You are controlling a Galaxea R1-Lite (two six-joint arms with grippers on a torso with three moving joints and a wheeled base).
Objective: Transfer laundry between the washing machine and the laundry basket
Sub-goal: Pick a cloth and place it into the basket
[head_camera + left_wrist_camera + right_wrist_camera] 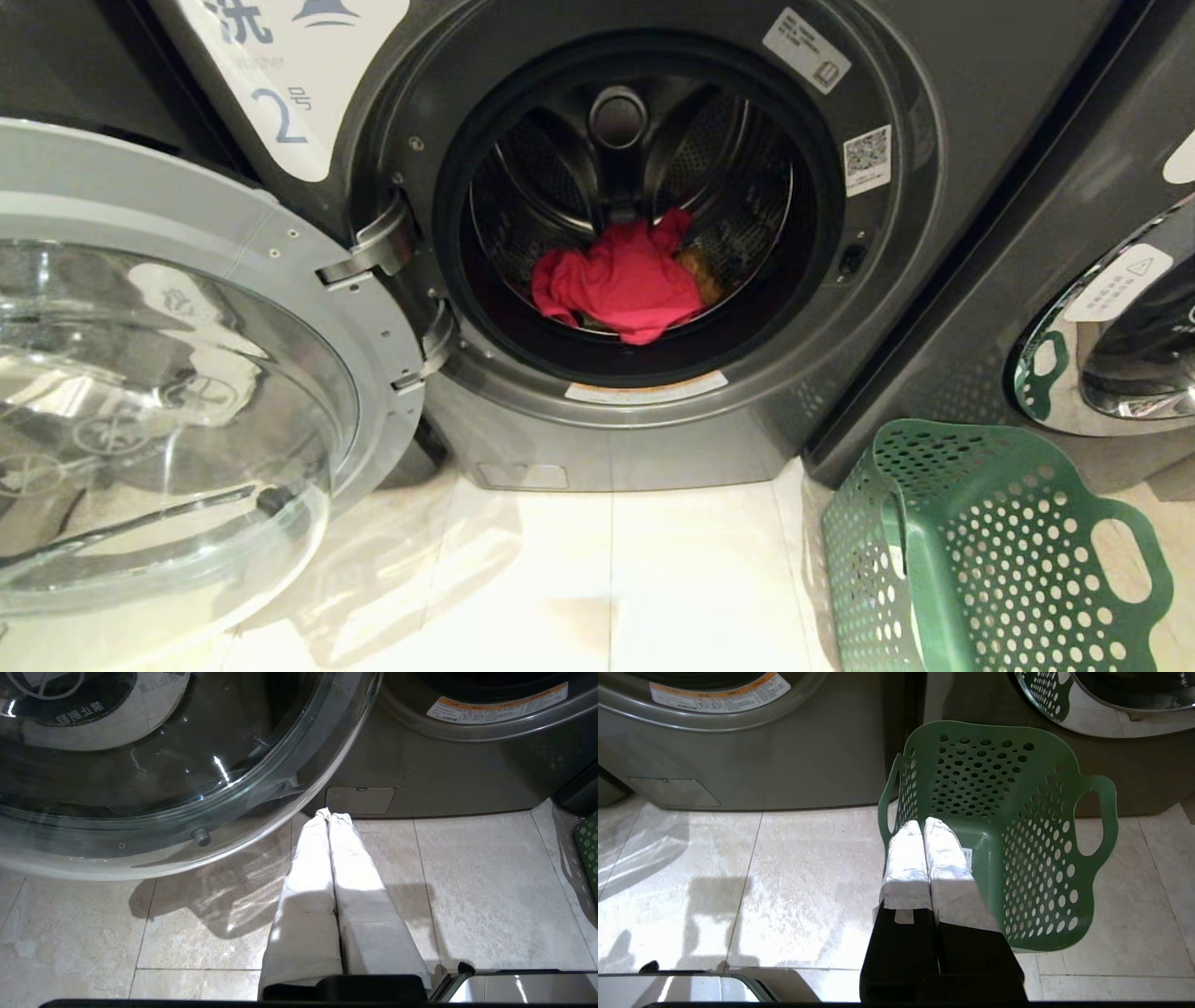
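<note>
Washing machine no. 2 stands w/ its glass door swung wide to the left, drum exposed. Inside, the red-pink garment lies bunched at the drum's bottom; an orange-yellow piece peeks out just beside it on the right, and what may be a darker item sits under the red one, too shadowed to tell. The green laundry basket stands on the tiled floor in front of the neighbouring washer, to the right, nothing visible in it. Left gripper hangs low over the tiles near the door, fingers pressed together, holding nothing. Right gripper hangs at the basket's near rim, fingers likewise together, nothing held.
</note>
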